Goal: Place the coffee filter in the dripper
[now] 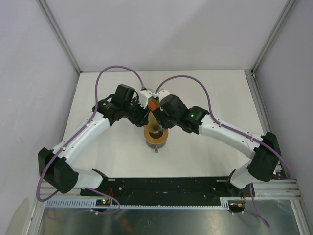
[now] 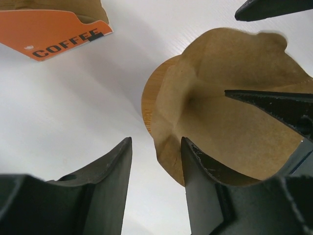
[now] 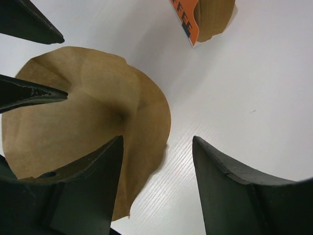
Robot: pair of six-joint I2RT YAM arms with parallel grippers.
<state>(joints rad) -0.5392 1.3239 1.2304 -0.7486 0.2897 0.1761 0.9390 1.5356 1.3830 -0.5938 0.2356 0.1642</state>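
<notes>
1. Left wrist view: the orange packet (image 2: 54, 32) carries dark block capitals reading "COFFEE" along its lower edge, slanting up to the right. A small pale dot stands just before the C, and a dark bar follows the last E, where the word ends
2. Right wrist view: the same packet (image 3: 188, 19) shows dark letters turned sideways, roughly "FFEE", cut off by the top edge
3. Top external view: the packet's print is too small to read
</notes>
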